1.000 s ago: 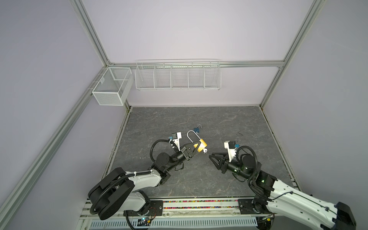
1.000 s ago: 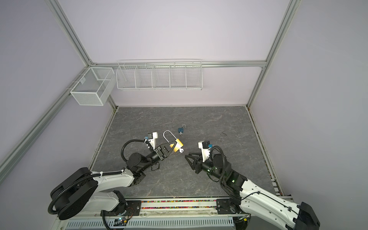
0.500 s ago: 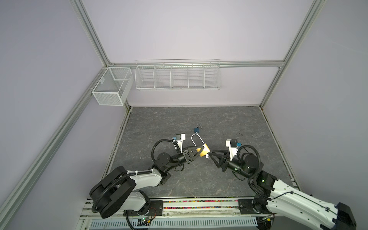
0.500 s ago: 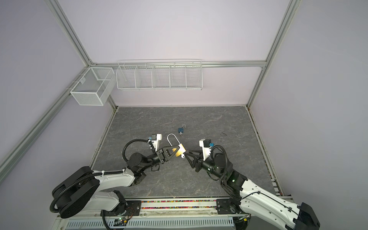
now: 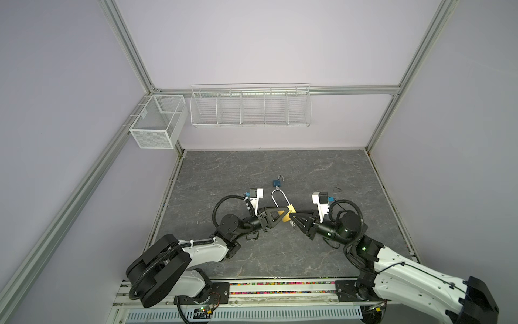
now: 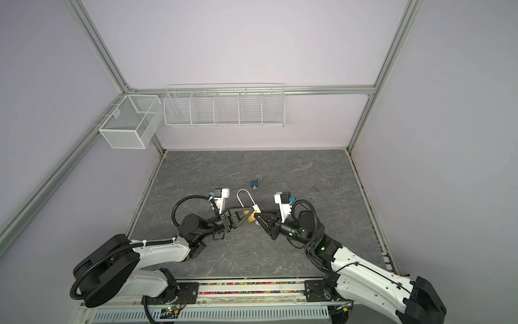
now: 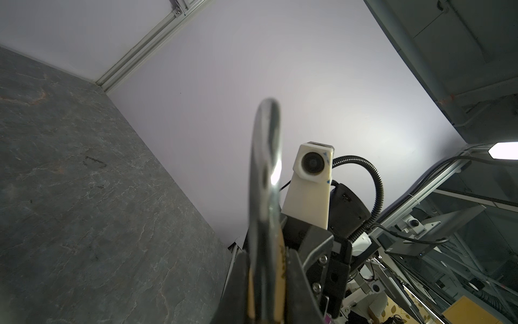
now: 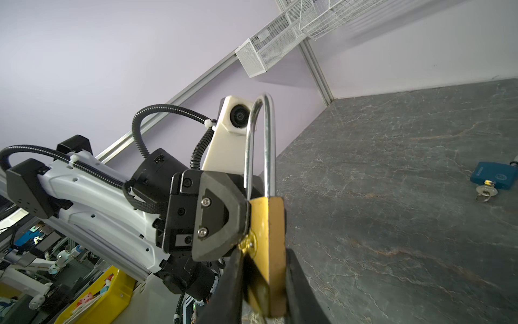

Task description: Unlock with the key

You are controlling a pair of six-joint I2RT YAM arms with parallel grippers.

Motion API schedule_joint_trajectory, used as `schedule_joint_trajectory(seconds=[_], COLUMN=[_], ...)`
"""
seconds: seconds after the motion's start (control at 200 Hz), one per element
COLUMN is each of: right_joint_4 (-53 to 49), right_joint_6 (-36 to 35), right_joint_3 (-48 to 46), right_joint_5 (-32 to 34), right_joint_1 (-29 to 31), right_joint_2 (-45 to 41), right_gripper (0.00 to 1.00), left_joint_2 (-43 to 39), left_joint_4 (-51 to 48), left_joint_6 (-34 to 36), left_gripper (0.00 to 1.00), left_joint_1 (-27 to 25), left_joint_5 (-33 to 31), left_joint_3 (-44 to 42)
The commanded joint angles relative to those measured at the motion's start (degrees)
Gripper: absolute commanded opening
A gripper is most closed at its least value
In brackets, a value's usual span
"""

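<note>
Brass padlock (image 8: 267,238), a smooth rectangular body with a long polished steel shackle (image 8: 269,146), is held off the veined grey stone-look tabletop (image 5: 252,174), just on the robot's side of the small blue padlock (image 5: 277,183). We see the left gripper (image 5: 281,217) clamped on the brass faces, its forearm low and stretched toward the middle. The right gripper (image 8: 266,291) reaches in from the opposite side, its black fingers (image 8: 297,283) closed against the body's lower end.

Small padlock (image 5: 277,183) on table (image 5: 224,174), behind large padlock (image 5: 290,211)
</note>
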Motion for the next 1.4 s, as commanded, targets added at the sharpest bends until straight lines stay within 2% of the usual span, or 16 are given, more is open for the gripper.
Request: schedule_joint_trajectory(seconds=[0.0,0.045,0.27,0.39,0.57,0.67,0.815,0.94,1.03,1.205,1.26,1.395], right_joint_4=[2.96,3.03,4.28,5.08,5.05,5.14,5.71,5.66,6.12,6.54,6.47,6.35], right_joint_6=[-0.81,-0.71,-0.15,0.24,0.5,0.77,1.25,1.46,1.77,1.98,1.86,1.82], right_joint_3=[1.49,1.4,1.13,1.29,2.17,2.63,1.86,1.5,1.32,0.96,1.01,0.7], right_joint_5=[-3.34,-3.09,-3.2,-1.63,0.92,1.23,2.95,4.41,5.35,6.66,6.73,6.98], right_joint_1=[0.25,0.25,-0.35,-0.72,-1.38,-1.55,-1.68,-1.95,-2.04,-2.04,-2.04,-2.04], right_joint_2=[1.23,1.06,0.62,0.22,0.16,0.53,-0.41,-1.19,-1.15,-1.34,-1.49,-1.81], right_gripper=[0.13,0.07,0.06,0.06,0.06,0.06,0.06,0.06,0.06,0.06,0.06,0.06], left_joint_2=[-0.47,-0.46,0.31,0.17,0.26,0.29,-0.03,0.1,0.73,1.59,1.74,1.55], left_joint_4=[4.0,4.0,4.0,4.0,4.0,4.0,4.0,4.04,4.0,4.02,4.0,4.0], left_joint_6=[1.13,1.34,2.17,2.38,1.86,1.81,2.03,1.69,1.16,0.54,0.45,0.8], left_gripper=[0.0,0.0,0.0,0.17,0.28,0.45,0.54,0.57,0.55,0.44,0.35,0.07], left_joint_1=[-0.7,-0.7,-0.68,-0.7,-0.66,-0.7,-0.69,-0.67,-0.83,-1.3,-1.37,-1.41], left_joint_5=[1.19,1.17,2.38,2.89,3.8,3.79,3.47,3.85,4.55,4.86,4.62,3.15], left_joint_3=[3.28,3.34,3.64,3.83,4.46,4.45,4.02,4.01,4.49,5.33,5.42,5.18])
